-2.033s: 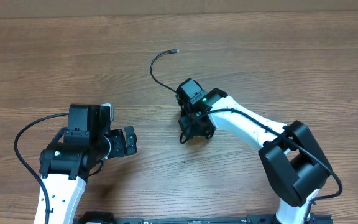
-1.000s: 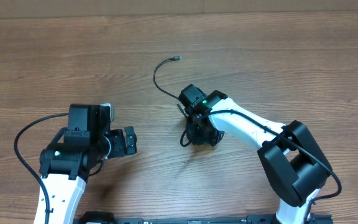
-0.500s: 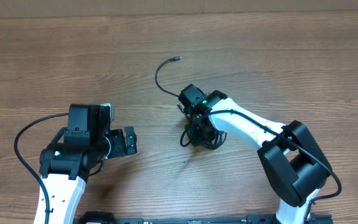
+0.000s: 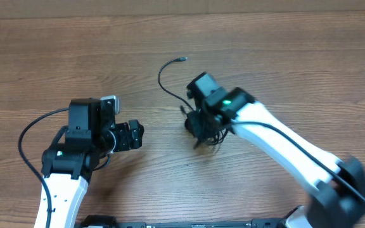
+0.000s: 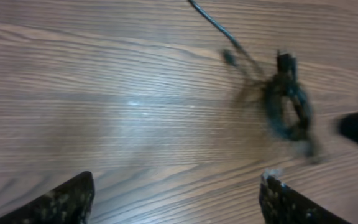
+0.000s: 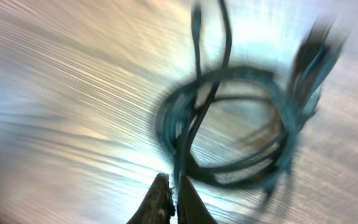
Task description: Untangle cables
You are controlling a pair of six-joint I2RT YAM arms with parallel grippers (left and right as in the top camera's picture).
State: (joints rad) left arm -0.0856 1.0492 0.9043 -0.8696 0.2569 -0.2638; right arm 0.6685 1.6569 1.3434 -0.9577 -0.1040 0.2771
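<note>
The cables [image 4: 206, 132] are a small tangle of thin black cords at mid-table, with one strand [image 4: 161, 80] arcing away to a plug [image 4: 182, 59]. My right gripper [image 4: 201, 125] is over the tangle. In the right wrist view, blurred by motion, the right gripper [image 6: 178, 200] is shut on a strand of the cables [image 6: 229, 124], whose loops hang just ahead of the tips. My left gripper [image 4: 134, 135] is to the left of the tangle, apart from it. In the left wrist view the left gripper [image 5: 179, 199] stands open and empty, with the cables [image 5: 286, 111] ahead to the right.
Bare wooden tabletop [image 4: 284, 57] lies all around. The left arm's own thick black wire [image 4: 25, 136] loops out at the left side. The right arm [image 4: 284, 149] stretches across the right half, blurred by motion.
The right gripper has closed on the cables and the right arm is swinging, shifting the tangle slightly. The left gripper has turned and crept toward the tangle.
</note>
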